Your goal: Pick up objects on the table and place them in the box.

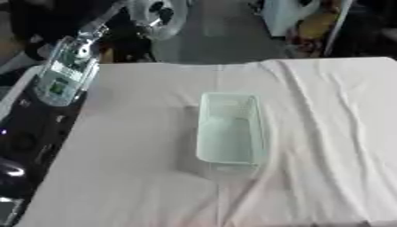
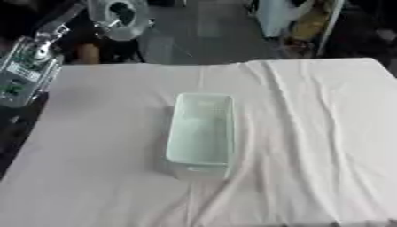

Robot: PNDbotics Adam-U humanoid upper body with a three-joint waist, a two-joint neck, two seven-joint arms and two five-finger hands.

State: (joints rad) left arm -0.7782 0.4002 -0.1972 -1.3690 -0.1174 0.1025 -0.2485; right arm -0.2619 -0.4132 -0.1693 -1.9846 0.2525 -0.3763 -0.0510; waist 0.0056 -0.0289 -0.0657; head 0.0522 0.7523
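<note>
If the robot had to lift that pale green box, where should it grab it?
Probably by a long side wall of the box, coming from above. It stands upright and open-topped on the white cloth, its long rims bare, so fingers could likely hook over an edge.

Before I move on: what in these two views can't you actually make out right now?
- Right hand: in neither view, so its state is unknown.
- Objects to pick up: none shows on the cloth; any there lie beyond the picture edges.
- Box: looks empty, but its pale inside is blurred.
</note>
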